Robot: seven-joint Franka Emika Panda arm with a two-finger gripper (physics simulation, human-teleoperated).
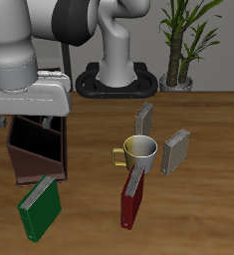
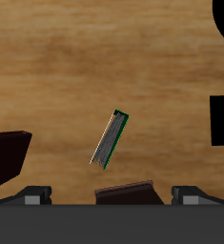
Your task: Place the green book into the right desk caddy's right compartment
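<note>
The green book point(image 1: 39, 207) stands tilted on the table close to the front edge, just in front of the right desk caddy point(image 1: 36, 149), a dark brown box with inner dividers. In the wrist view the green book point(image 2: 108, 139) shows edge-on with white pages, well apart from my fingertips point(image 2: 32, 194). A dark brown piece of the caddy point(image 2: 9, 157) shows beside it. My gripper point(image 2: 112, 195) is open with nothing between its fingers. In the exterior view the gripper point(image 1: 44, 118) hangs over the caddy, above the book.
A yellow-and-white mug point(image 1: 138, 151) stands mid-table. A dark red book point(image 1: 133, 199) leans in front of it. Two grey books point(image 1: 144, 118) point(image 1: 175, 151) stand behind and beside the mug. A potted plant point(image 1: 178, 60) is at the back.
</note>
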